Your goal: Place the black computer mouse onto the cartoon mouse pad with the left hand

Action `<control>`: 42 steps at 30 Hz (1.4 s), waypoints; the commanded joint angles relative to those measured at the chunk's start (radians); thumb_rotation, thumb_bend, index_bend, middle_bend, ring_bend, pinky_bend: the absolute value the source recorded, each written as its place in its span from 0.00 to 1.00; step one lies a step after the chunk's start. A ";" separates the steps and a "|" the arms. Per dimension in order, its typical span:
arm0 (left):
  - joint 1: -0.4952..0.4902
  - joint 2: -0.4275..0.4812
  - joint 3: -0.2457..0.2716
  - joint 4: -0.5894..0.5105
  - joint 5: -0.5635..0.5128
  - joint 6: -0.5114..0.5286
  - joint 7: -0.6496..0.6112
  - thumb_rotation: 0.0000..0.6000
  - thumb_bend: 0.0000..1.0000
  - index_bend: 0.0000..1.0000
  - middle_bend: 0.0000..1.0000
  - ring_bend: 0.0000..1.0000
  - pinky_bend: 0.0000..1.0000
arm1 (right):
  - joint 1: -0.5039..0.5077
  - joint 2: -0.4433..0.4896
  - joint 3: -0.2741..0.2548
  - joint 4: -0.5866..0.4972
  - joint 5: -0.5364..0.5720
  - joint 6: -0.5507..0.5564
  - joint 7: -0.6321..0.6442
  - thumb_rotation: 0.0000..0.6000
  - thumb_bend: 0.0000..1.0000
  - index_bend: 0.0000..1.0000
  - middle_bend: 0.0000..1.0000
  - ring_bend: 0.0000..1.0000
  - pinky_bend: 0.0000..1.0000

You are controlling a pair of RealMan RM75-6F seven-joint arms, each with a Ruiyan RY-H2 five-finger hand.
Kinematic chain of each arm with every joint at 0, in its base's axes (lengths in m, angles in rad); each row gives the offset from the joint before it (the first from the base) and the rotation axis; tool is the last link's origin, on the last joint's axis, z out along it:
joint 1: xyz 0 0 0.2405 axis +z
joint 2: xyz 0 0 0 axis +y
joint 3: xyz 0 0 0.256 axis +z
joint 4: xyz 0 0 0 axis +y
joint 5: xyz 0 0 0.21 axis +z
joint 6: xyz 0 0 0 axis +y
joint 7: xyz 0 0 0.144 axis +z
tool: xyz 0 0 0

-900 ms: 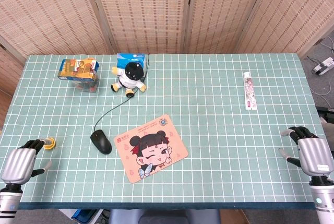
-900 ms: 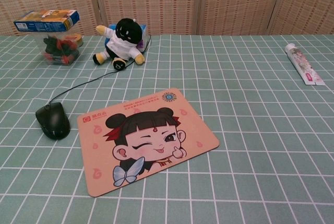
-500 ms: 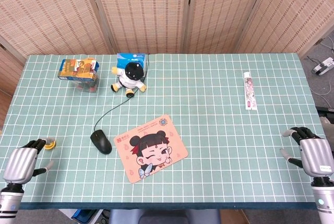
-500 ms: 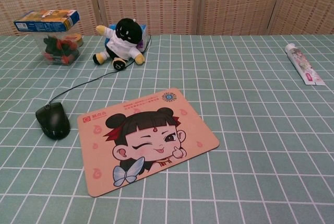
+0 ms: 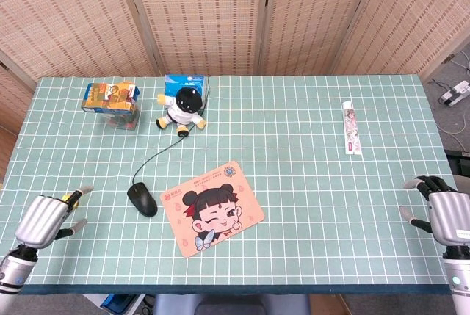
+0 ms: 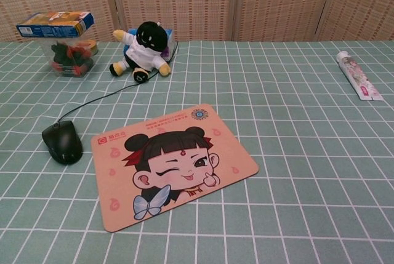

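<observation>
though near, black mouse (image 5: 142, 199) well apart from left fingers (image 5: 77, 196)

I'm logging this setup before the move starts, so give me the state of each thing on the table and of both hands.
Black computer mouse: on the cloth, left of the pad, not held.
Cartoon mouse pad: flat, nothing on it.
Left hand: fingers apart, holding nothing.
Right hand: holding nothing, at the table's edge.
Plush doll: sitting upright.
Toothpaste tube: lying flat.
Snack box: resting on a clear container.
</observation>
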 commanded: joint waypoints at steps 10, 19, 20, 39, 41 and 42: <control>-0.156 -0.007 0.077 0.122 0.203 -0.053 0.004 1.00 0.14 0.24 1.00 1.00 1.00 | -0.016 0.015 0.001 -0.031 -0.016 0.040 -0.011 1.00 0.15 0.41 0.40 0.31 0.58; -0.238 -0.016 0.084 0.105 0.215 -0.162 0.094 1.00 0.14 0.24 1.00 1.00 1.00 | -0.024 0.030 0.000 -0.036 -0.029 0.057 0.014 1.00 0.15 0.41 0.40 0.31 0.58; -0.246 -0.015 0.084 0.100 0.208 -0.179 0.100 1.00 0.14 0.25 1.00 1.00 1.00 | -0.024 0.031 0.000 -0.035 -0.027 0.055 0.017 1.00 0.15 0.41 0.40 0.31 0.58; -0.354 -0.017 0.079 0.038 0.121 -0.369 0.186 1.00 0.14 0.28 1.00 1.00 1.00 | -0.023 0.046 0.009 -0.019 -0.007 0.039 0.070 1.00 0.15 0.41 0.40 0.31 0.58; -0.365 -0.018 0.081 0.032 0.122 -0.379 0.196 1.00 0.14 0.28 1.00 1.00 1.00 | -0.023 0.047 0.010 -0.019 -0.005 0.037 0.073 1.00 0.15 0.41 0.40 0.31 0.58; -0.369 -0.019 0.082 0.029 0.121 -0.385 0.200 1.00 0.14 0.28 1.00 1.00 1.00 | -0.023 0.047 0.010 -0.018 -0.005 0.037 0.074 1.00 0.15 0.41 0.40 0.31 0.58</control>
